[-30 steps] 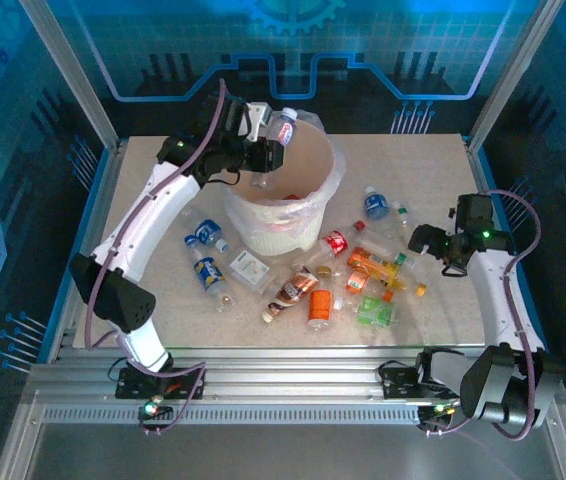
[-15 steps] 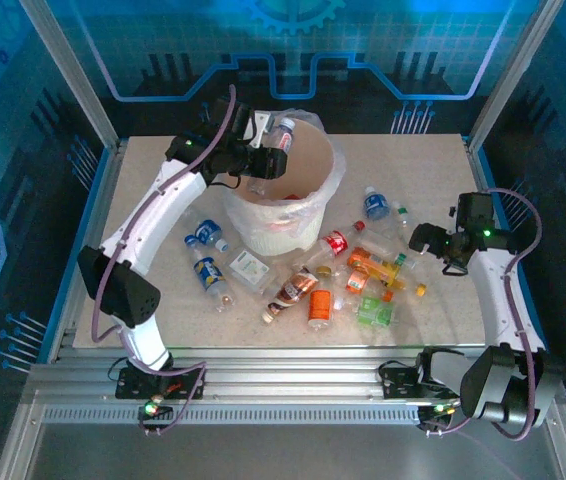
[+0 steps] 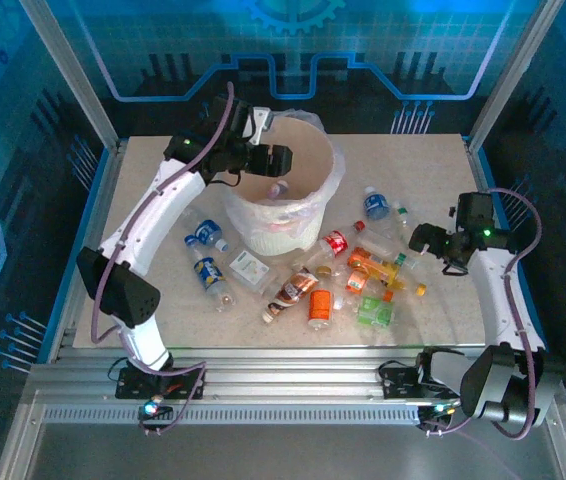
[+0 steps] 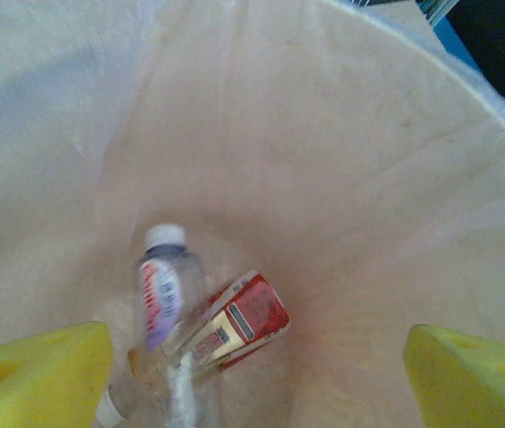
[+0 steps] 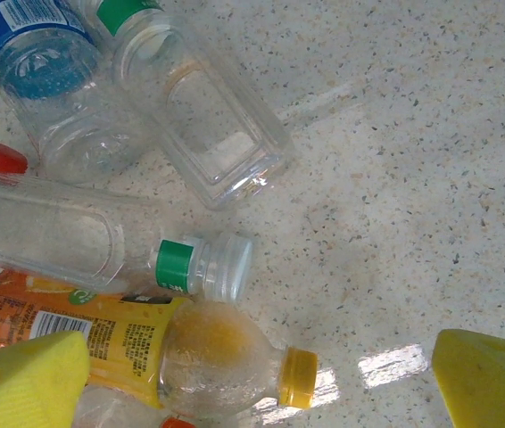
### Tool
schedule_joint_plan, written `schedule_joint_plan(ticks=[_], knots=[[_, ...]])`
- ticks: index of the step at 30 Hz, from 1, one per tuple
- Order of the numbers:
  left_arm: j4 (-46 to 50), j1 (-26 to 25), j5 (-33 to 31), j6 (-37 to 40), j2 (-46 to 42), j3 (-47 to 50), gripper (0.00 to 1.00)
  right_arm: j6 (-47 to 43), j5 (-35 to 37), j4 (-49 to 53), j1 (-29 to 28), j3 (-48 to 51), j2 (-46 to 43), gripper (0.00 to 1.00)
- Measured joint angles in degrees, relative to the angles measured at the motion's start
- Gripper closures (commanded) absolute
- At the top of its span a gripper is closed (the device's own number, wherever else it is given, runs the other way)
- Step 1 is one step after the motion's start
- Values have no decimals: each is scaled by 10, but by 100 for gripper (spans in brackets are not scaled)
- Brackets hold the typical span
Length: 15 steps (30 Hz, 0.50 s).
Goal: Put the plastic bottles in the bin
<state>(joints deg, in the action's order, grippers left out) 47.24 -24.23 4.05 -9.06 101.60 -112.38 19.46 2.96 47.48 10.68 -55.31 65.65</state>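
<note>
1. I see the left gripper [image 3: 279, 160] held over the mouth of the large round white bin with its clear bag liner [image 3: 253, 228].
2. In the left wrist view the left gripper [image 4: 254, 374] has its yellow fingers [image 4: 38, 370] spread wide, with nothing between them.
3. Well below them, a clear white-capped bottle with a red and purple label [image 4: 165, 285] is still dropping into the bin, and a red-labelled bottle [image 4: 239, 321] lies at the bottom.
4. The remaining bottles lie on the speckled table [image 3: 413, 160]. A blue-labelled pair [image 3: 208, 255] is left of the bin. A mixed cluster is to its right, including an orange-labelled bottle [image 3: 320, 308] and a green-labelled one [image 3: 375, 312].
5. The right gripper [image 3: 421, 243] sits low at the cluster's right edge.
6. In its wrist view the right gripper [image 5: 254, 379] is spread open and empty. An orange-labelled, yellow-capped bottle [image 5: 190, 352] lies on the table between its fingers, just beside the left one.
</note>
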Motion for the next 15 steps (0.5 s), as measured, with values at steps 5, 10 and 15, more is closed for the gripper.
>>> schedule_joint_plan(ticks=[5, 10, 15], knots=[[-8, 0, -2, -6, -30, 0, 1, 0, 0, 6, 0, -9, -11, 0], [-23, 0, -2, -13, -77, 0, 1, 0, 0, 11, 0, -14, -22, 0], [-43, 0, -12, -15, -145, 11, 1, 0, 0, 17, 0, -14, -33, 0]])
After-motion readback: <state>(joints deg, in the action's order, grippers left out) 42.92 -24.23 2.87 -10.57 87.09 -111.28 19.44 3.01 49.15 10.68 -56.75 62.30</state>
